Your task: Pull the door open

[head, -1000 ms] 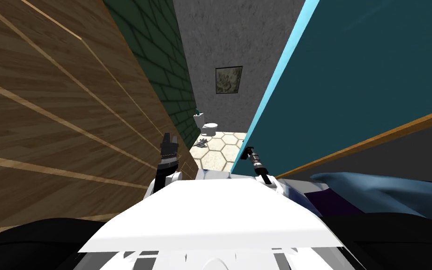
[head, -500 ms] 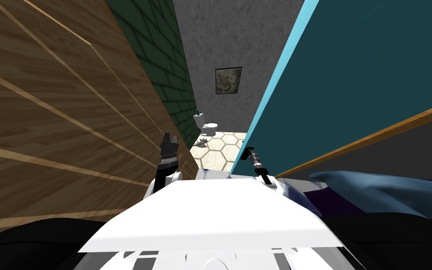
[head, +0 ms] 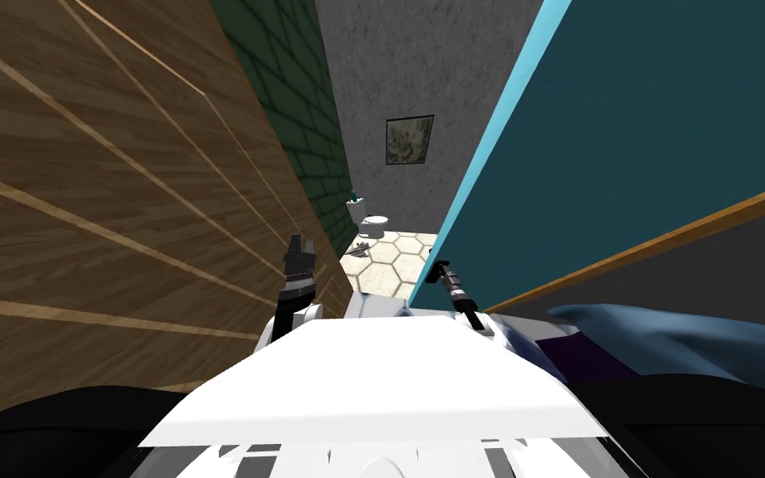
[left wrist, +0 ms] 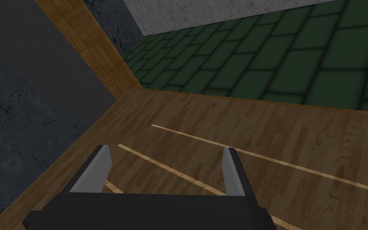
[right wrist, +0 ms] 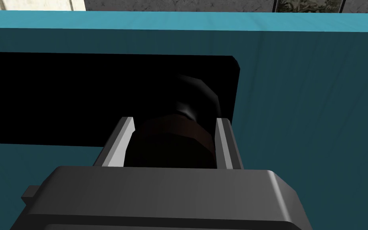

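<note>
Knob (right wrist: 197,94), dark and round on the teal door (right wrist: 311,104), sits clenched in the right gripper (right wrist: 174,120); pull steadily along the door's arc, wrist square. Apart from the door, the left gripper (left wrist: 166,148) hangs released.

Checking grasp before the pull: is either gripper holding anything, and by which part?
Right gripper is shut on the dark knob of the teal door, clamping its two sides. Left gripper is open, holding nothing.

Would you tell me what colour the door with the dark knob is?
The door is dark teal with a lighter turquoise edge, best in the head view.
</note>
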Tool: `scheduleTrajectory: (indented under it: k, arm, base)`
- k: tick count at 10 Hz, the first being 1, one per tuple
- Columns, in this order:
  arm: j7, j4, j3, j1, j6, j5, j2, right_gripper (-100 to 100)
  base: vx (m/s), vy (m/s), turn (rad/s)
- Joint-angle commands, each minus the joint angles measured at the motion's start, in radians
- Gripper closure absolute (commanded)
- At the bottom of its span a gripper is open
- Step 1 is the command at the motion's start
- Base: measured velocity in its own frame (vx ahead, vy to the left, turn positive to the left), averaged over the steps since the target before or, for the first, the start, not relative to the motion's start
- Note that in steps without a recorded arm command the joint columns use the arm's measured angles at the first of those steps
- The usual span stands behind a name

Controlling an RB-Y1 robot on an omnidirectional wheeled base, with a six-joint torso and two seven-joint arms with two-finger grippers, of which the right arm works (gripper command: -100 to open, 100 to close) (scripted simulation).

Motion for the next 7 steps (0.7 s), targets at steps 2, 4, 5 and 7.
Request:
scheduleTrajectory:
  k: [2, 4, 5, 7]
  arm:
    - [-0.028, -0.005, 0.022, 0.032, -0.038, 0.010, -0.021, 100]
    - [-0.047, -0.013, 0.035, 0.051, -0.061, 0.016, -0.037, 100]
    - [-0.057, -0.017, 0.042, 0.061, -0.074, 0.019, -0.046, 100]
    - [-0.064, -0.009, 0.042, 0.068, -0.089, 0.022, -0.053, 100]
  base:
    - [-0.217, -0.094, 0.100]
    - [-0.196, -0.084, 0.109]
    - [-0.235, -0.076, 0.106]
    - [-0.121, -0.040, 0.068]
